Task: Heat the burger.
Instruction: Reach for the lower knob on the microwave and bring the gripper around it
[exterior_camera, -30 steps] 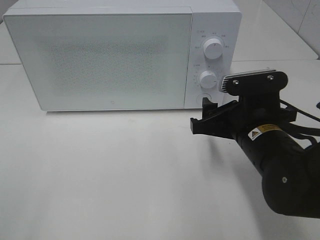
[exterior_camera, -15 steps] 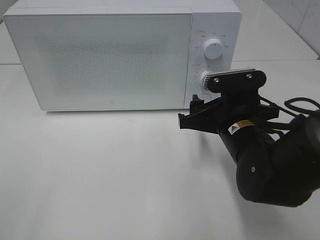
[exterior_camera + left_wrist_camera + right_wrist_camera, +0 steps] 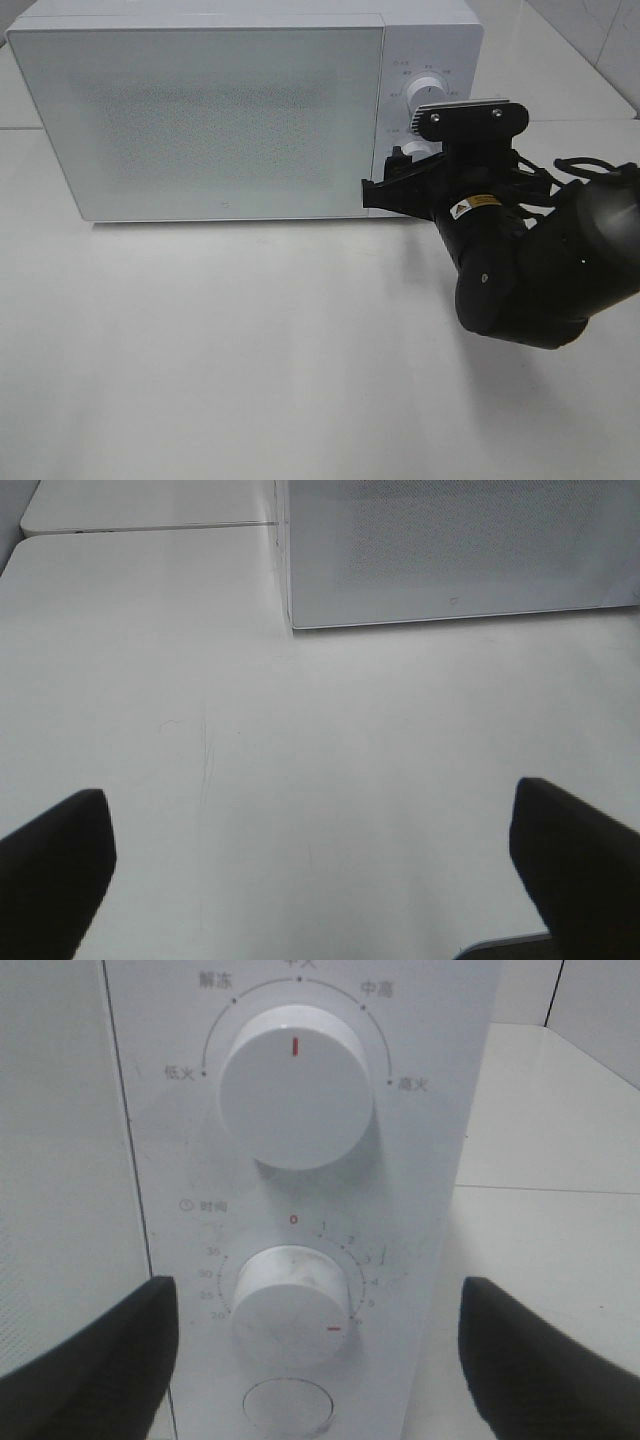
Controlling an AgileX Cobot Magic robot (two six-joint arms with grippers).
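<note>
The right hand is up at the microwave's control panel, jaws spread wide and holding nothing; the burger shows in no view.

The door is shut and frosted, so whether the burger sits behind it cannot be told, though that seems likely. In the right wrist view the timer knob lies straight ahead, between the two jaws and touching neither, its axis pointing out of the panel at the hand. Its red mark sits off zero. The power knob is above it and a round button below. The right arm is much the nearer to these controls. The left hand, also wide and empty, hangs high over the bare counter, well apart from the panel, facing the microwave's other front corner.
</note>
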